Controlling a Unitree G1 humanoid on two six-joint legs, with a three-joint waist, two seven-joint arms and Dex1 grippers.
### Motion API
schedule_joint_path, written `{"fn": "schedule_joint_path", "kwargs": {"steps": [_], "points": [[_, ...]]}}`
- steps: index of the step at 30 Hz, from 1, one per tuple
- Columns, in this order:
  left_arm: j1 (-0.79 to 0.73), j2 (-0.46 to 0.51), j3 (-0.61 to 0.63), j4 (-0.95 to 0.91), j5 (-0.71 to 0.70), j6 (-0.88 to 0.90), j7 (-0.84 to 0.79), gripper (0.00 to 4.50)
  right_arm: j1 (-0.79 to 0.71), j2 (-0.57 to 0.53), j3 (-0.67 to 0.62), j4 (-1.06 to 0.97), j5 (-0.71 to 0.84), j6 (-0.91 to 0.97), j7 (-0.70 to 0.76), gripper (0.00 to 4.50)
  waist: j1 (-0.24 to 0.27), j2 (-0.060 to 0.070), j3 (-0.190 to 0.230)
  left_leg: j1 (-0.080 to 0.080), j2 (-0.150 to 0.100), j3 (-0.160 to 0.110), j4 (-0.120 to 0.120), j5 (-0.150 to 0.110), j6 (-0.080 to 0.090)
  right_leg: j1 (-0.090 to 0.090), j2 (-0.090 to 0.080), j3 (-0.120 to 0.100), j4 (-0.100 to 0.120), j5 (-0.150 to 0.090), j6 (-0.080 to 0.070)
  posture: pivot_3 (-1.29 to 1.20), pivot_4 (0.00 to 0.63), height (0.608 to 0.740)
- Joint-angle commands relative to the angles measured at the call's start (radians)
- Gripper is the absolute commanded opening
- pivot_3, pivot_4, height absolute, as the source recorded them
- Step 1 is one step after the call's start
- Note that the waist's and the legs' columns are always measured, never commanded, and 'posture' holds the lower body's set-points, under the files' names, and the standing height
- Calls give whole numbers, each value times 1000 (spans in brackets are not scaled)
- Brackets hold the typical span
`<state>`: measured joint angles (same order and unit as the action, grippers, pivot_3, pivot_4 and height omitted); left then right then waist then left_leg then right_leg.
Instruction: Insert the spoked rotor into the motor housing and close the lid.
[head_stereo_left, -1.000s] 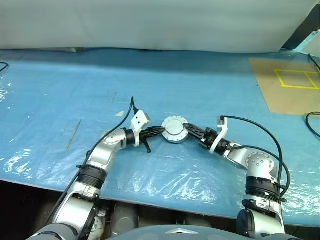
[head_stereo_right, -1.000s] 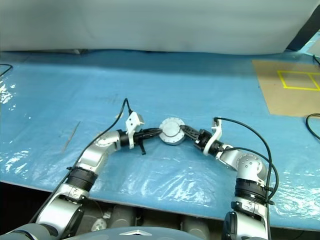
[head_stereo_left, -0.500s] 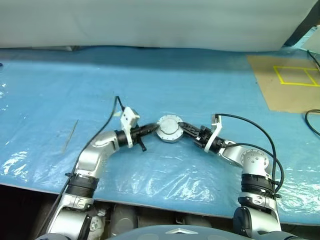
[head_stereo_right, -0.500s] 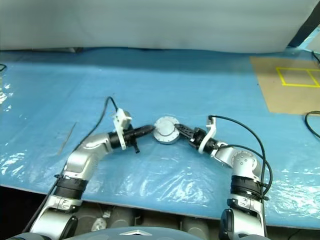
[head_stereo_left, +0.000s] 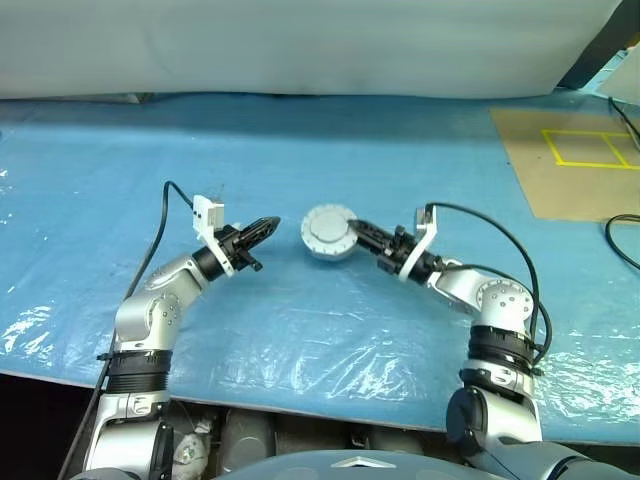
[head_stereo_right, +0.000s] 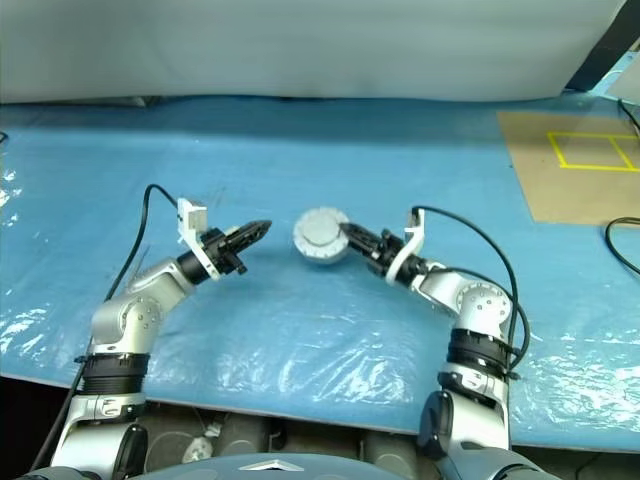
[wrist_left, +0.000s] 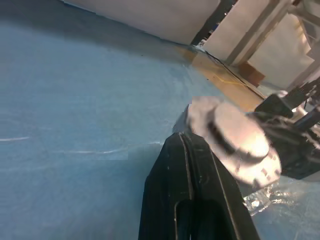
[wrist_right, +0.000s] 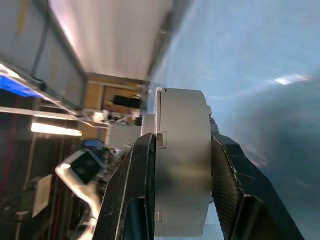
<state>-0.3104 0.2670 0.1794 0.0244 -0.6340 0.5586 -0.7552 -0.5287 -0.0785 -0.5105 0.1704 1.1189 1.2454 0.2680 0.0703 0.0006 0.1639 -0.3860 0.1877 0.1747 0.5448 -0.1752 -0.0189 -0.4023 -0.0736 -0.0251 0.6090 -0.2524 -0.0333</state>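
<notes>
The blue plastic sheet (head_stereo_left: 330, 330) covers the table and carries the whole work area; a tan board with a yellow square outline (head_stereo_left: 570, 170) lies on it at about two o'clock from the centre, well apart from the work.

The right arm reaches in from four o'clock. Its gripper (head_stereo_left: 352, 229) is clamped on the motor can (head_stereo_left: 328, 233), one black finger (wrist_right: 140, 185) on each flat face, as the right wrist view shows. The can looks closed, with its silver lid on and a seam visible at the rim; no copper windings can be seen. The can is held up clear of the sheet.

The left arm comes from eight o'clock. Its gripper (head_stereo_left: 268, 226) has its fingers pressed together on nothing and stands apart from the can, its tip pointing at the can from the nine o'clock side.

Judgement: the rotor appears to be inside and the lid fitted, so the step in hand is lifting and moving the closed motor with the right gripper. To do it well:
- keep the right clamp square across the faces, so the can cannot pivot;
- open the left gripper before bringing it to the can's edge to grip it, to avoid tilting it;
- press lightly, since the plastic sheet looks slippery;
- release only once the can is securely supported.
</notes>
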Motion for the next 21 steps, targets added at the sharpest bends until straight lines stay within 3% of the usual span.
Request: {"fn": "schedule_joint_path", "kwargs": {"steps": [1,7,13,21], "points": [[13,-24,76,-4,-127,55,-3,381,-54,29,-9,-75,130,10,-26,1119,1,0,0,0,0,0,0,1,1,0,0,0,0,0,0,0,150,740],[-12,-67,219,-9,-469,289,89,2288,-97,45,18,-78,184,-7,-76,1119,7,0,0,-3,0,1,1,0,0,-1,0,-1,0,0,0,0,150,740],[1,-59,245,17,-650,445,153,4327,-116,43,37,-65,197,-9,-80,1119,10,0,0,-3,-1,0,2,-1,-1,-1,0,-1,1,0,1,0,150,740],[-29,-61,179,40,-620,470,173,4455,-115,35,65,-68,216,-11,-75,1119,12,0,0,-3,-1,-1,2,0,-2,-1,0,-1,1,2,3,0,150,740]]}}
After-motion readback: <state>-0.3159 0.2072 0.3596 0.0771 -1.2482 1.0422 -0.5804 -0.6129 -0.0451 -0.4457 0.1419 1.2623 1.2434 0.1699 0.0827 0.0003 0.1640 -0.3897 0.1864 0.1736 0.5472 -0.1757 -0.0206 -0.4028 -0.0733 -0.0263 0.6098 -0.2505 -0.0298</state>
